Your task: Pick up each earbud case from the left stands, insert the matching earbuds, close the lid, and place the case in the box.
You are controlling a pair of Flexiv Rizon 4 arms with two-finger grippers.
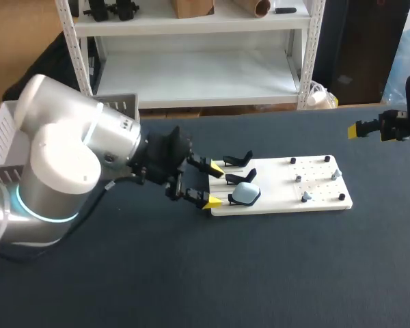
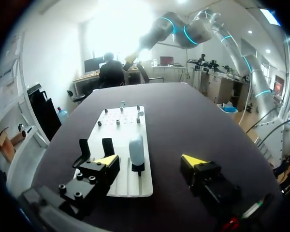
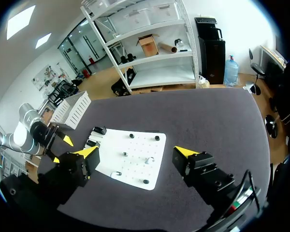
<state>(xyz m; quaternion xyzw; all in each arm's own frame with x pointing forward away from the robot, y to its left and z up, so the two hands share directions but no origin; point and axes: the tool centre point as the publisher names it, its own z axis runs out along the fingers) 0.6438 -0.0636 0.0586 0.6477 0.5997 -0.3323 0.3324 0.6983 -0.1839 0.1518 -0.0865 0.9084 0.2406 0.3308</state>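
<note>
step: grasp case | case [image 1: 245, 195]: pale blue, on near stand [image 1: 233, 200] of white board [image 1: 321, 198] | left jaws: released, just short of case | right jaws: released, well apart | advice: centre case between left jaws, squeeze gently, lift straight off

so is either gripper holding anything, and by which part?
Nothing held. Left gripper open, just short of the pale blue rounded earbud case; right gripper open, empty.
</note>
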